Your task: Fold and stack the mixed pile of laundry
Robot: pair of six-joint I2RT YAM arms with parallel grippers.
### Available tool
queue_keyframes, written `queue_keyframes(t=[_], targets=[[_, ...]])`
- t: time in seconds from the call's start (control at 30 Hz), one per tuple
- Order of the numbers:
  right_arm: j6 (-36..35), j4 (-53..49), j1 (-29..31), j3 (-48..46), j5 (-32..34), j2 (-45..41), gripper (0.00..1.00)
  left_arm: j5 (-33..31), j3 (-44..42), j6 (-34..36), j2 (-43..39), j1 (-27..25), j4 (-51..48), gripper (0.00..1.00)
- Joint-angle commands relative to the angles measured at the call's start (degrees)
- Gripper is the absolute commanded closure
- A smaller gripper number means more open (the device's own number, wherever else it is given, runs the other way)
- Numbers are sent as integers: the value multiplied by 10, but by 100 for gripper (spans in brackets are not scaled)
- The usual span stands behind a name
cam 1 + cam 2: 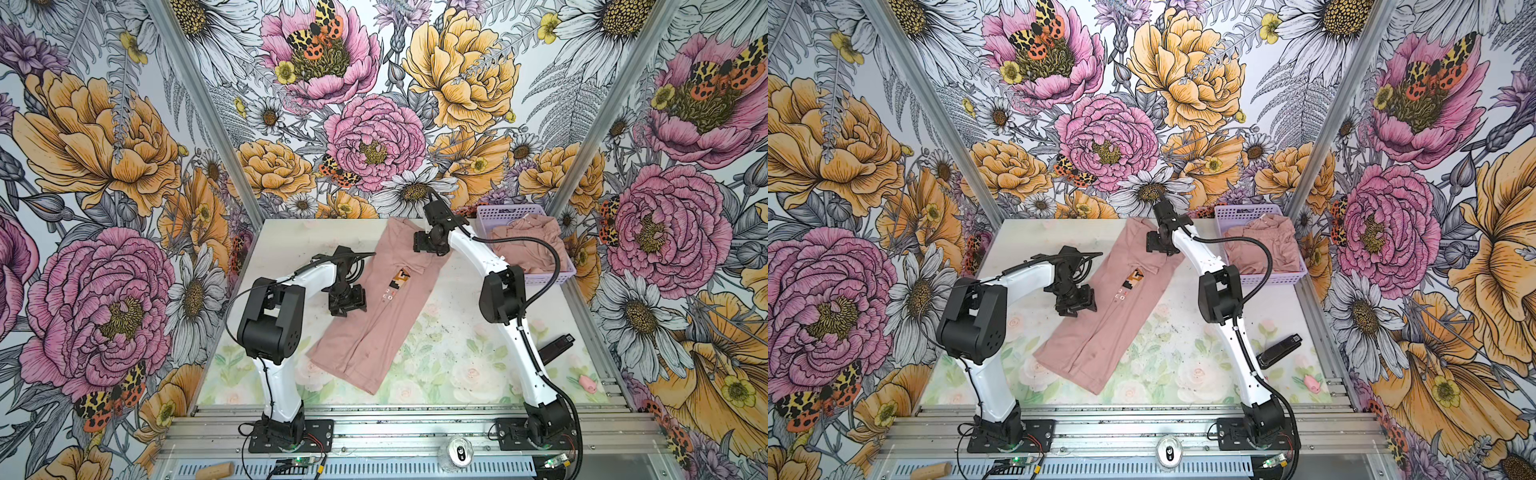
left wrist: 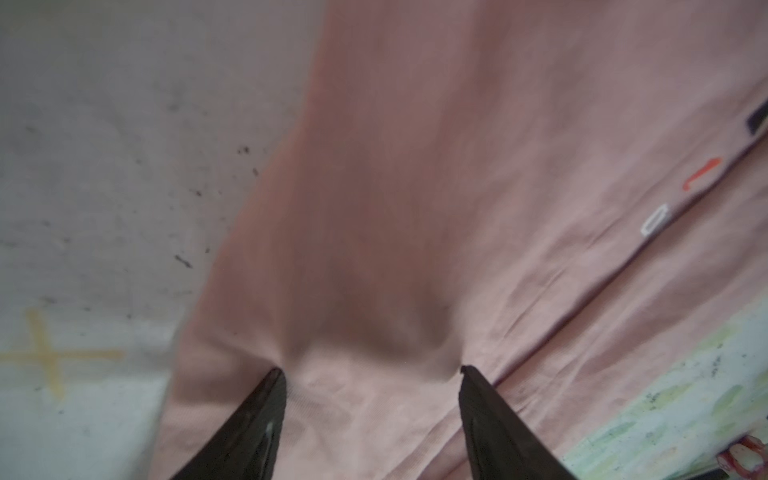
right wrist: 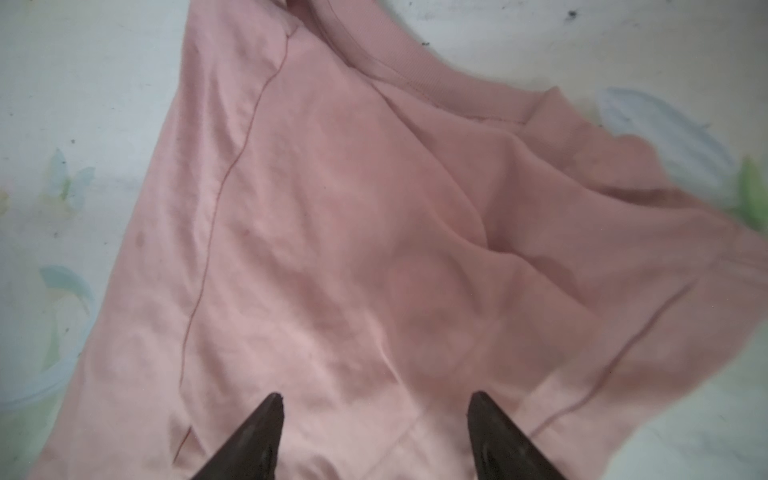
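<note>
Beside lavender perforated plastic basket (image 1: 503, 212): dusty-pink pixel-print T-shirt (image 1: 361, 332) looks part-folded.
Crumpled pink soft garments (image 1: 532, 228) unfolded inside it; no stack; both arms' jaws wide, empty.

White-shelled left arm (image 1: 277, 390) and right arm (image 1: 521, 353), black joints (image 1: 270, 320), corrugated black cables (image 1: 556, 262), dark tapering jaws.

T-shirt (image 1: 374, 324) lies on table (image 1: 457, 353), left of basket (image 1: 505, 210).

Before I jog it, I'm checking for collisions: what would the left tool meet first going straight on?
The pink T-shirt, probably: the left tool points down at it, open, almost on the cloth.
</note>
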Motion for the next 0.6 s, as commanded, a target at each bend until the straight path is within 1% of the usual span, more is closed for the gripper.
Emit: queue_keyframes(t=[0.0,0.13,0.27,0.4,0.57], targets=[[13,6,1,-48,10,-86,27,32,-68,1,22,-12,-3,34],[19,12,4,-103,10,-109,26,90,-145,-33,8,-42,38,38],[30,19,5,-123,16,-93,26,118,-194,-61,-3,-88,60,39],[42,27,8,-128,27,-62,26,136,-214,-88,-14,-125,77,40],[52,38,15,-108,21,-16,26,160,-217,-107,-25,-151,81,40]])
